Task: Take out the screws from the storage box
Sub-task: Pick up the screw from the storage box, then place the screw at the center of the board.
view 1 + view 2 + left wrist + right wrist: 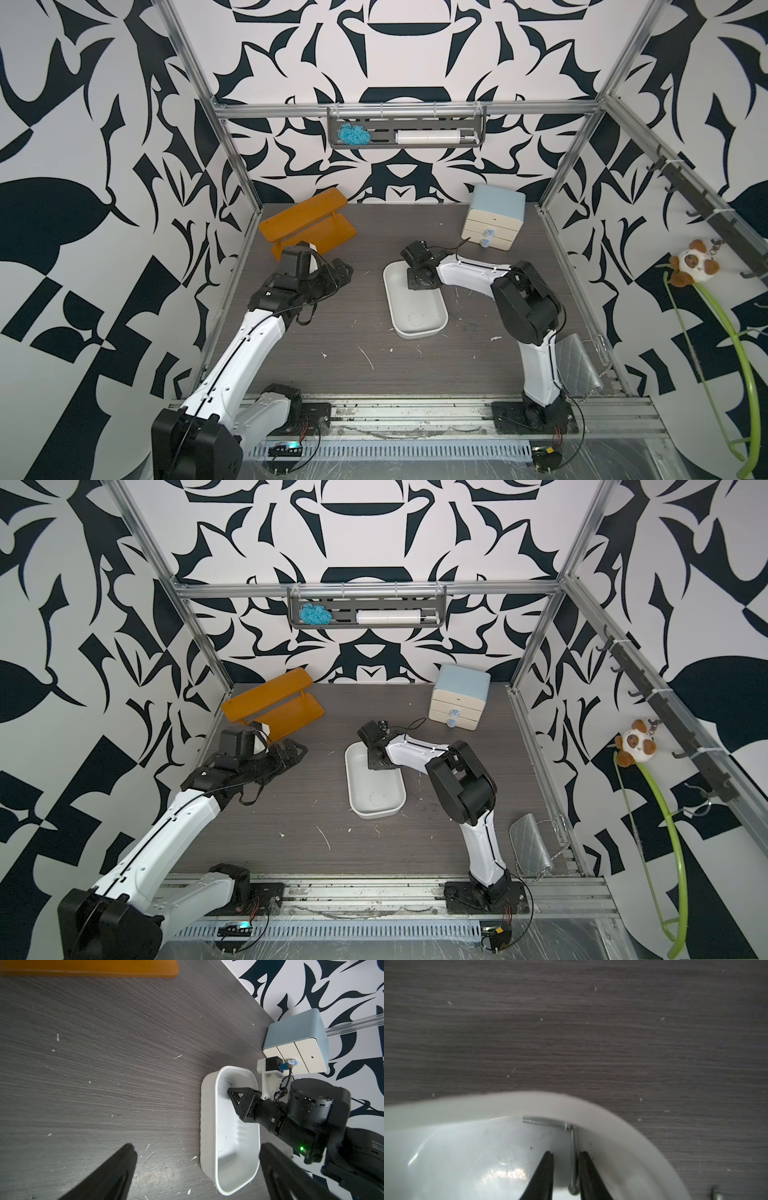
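The storage box [415, 332] is a shallow white tray in the middle of the dark table, also visible in the other top view [376, 810] and the left wrist view [207, 1126]. Two screws lie in its far corner at a right angle: one [544, 1121] along the rim [550, 1103], the other [573, 1157] between my right gripper's fingers. My right gripper [565, 1153] reaches down into the tray. Its jaws are narrowly apart, one finger against that screw and a gap at the other. My left gripper [197, 1146] hovers wide open left of the tray, holding nothing.
An orange two-tier shelf [307, 220] lies at the back left. A blue-topped drawer cabinet [494, 218] stands at the back right. A silver quilted purse [577, 361] leans by the right arm's base. White flecks dot the table. A small metal piece [715, 1193] lies outside the tray.
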Motion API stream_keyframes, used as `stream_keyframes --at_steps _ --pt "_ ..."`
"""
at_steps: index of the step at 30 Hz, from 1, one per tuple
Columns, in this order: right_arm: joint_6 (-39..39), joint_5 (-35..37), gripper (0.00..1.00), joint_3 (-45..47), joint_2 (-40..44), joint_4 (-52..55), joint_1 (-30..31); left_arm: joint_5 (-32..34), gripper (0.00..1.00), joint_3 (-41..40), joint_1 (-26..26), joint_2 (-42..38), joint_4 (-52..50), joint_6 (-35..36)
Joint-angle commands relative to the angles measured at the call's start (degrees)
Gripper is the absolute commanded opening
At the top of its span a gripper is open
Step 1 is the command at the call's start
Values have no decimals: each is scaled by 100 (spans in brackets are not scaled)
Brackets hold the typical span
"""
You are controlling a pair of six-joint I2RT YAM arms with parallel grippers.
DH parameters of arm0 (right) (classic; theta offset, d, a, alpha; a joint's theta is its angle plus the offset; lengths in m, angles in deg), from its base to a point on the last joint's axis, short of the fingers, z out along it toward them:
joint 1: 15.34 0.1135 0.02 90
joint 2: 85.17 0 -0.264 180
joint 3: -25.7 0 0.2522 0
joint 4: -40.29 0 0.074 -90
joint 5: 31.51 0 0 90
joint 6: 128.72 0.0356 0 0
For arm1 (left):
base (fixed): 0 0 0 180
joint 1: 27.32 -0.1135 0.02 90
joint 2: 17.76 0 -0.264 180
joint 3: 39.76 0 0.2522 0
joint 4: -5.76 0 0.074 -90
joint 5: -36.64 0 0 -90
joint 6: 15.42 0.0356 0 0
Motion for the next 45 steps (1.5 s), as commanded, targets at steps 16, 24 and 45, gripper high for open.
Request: stream_keyframes --at_steps 16,24,45 --pt "11 -233 0 217 771 -187 -24 -58 99 -58 -20 12 91 70" --pt "-57 307 0 845 2177 -224 -159 -48 99 -65 -24 -3 86 72" --pt "-115 -100 0 2572 2328 -1002 -1742 -149 99 -84 -23 140 128 48"
